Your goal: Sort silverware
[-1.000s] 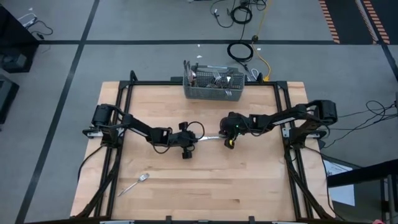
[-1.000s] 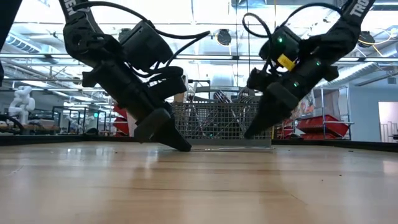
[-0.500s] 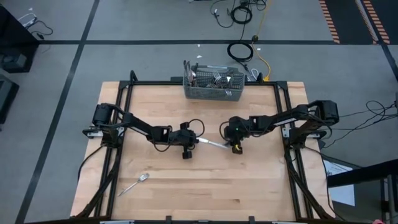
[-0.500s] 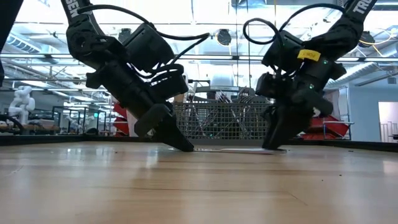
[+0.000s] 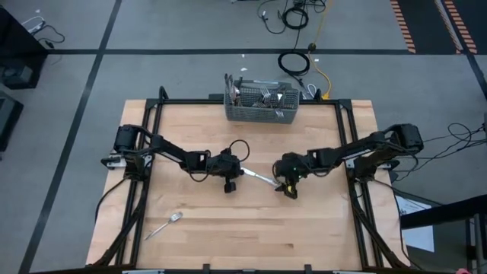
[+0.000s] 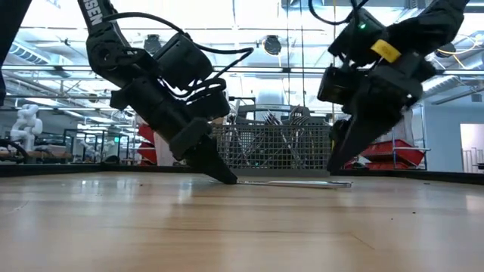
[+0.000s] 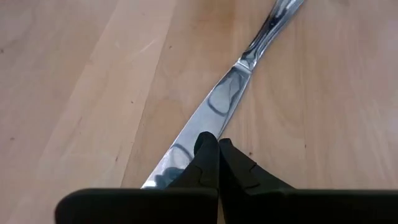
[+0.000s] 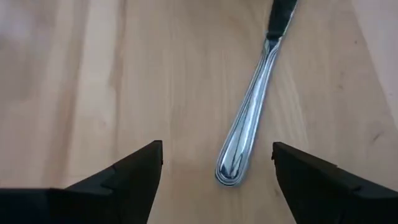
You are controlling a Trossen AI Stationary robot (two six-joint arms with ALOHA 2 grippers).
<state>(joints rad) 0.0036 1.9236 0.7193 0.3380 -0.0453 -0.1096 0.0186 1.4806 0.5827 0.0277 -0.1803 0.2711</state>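
Currently you have one slim shiny silver table knife (image 5: 259, 177) lying flat near the middle of the pale wooden table (image 5: 319, 236), between your two grippers. Your left gripper (image 7: 216, 155) has its fingers pressed together on the knife's blade end, tips down at the table surface. Your right gripper (image 8: 216, 163) stands with its fingers spread wide apart just above the knife's rounded handle end (image 8: 233, 167), not touching it; the handle lies between the two fingers in the right wrist view. In the low view the knife (image 6: 291, 183) rests on the table from the left gripper's tip (image 6: 225, 178) across to below the right gripper (image 6: 340, 162).

Also on the table: one silver fork (image 5: 164, 225), well apart, toward the near left corner. A grey wire-mesh rectangular basket (image 5: 261, 113) at the far edge holds more silverware (image 5: 262, 95).
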